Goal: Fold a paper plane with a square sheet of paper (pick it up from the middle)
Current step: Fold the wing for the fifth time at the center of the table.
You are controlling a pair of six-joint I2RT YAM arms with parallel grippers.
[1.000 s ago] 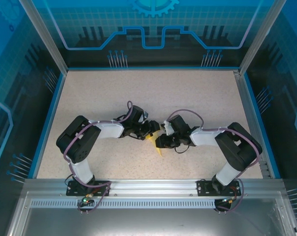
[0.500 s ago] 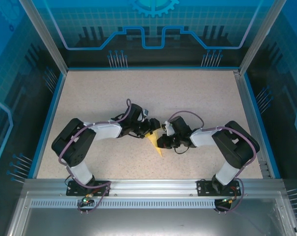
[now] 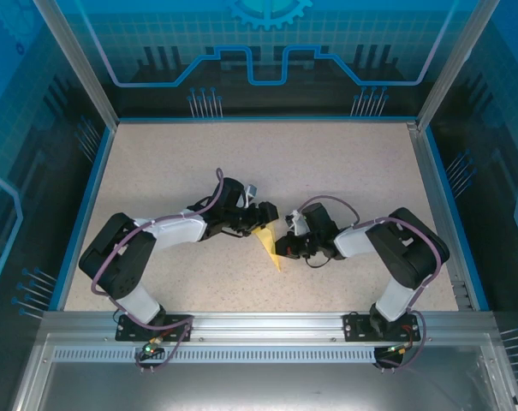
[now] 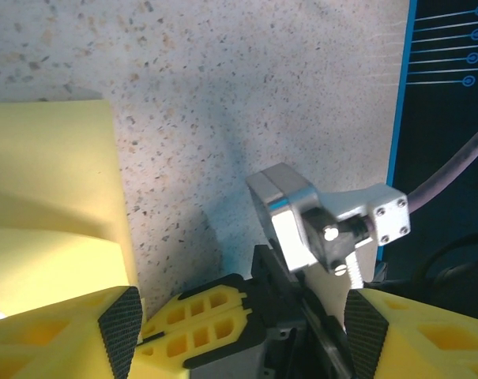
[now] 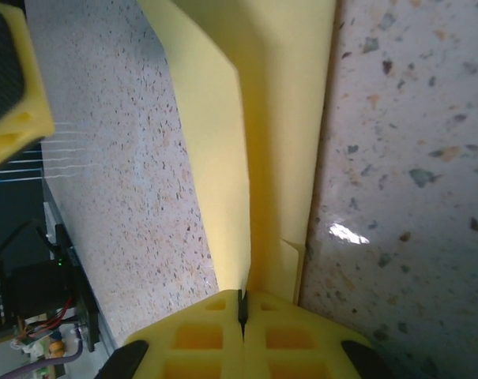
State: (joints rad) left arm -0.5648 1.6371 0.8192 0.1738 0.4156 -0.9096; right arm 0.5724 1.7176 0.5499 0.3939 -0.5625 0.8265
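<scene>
The square sheet of paper is folded into a narrow pale-yellow paper plane (image 3: 268, 246) that lies mid-table with its sharp tip toward the near edge. My right gripper (image 3: 282, 247) is shut on its right side. In the right wrist view the paper plane (image 5: 258, 118) runs straight out from the closed jaws of the right gripper (image 5: 241, 306). My left gripper (image 3: 257, 226) is open just left of the paper. In the left wrist view the left gripper (image 4: 242, 335) has its pads wide apart, the paper plane (image 4: 49, 197) lies at the left, and the right gripper's yellow fingers (image 4: 195, 316) lie between the pads.
The speckled table (image 3: 327, 171) has a blue border on three sides and an aluminium rail (image 3: 267, 324) at the near edge with both arm bases. Transparent blue walls enclose it. The far half of the table is free.
The right gripper's jaws have closed on the paper. The left arm has risen, the right arm has sunk slightly, and both have shifted slightly; the left gripper has moved a little toward the far edge and stays open.
</scene>
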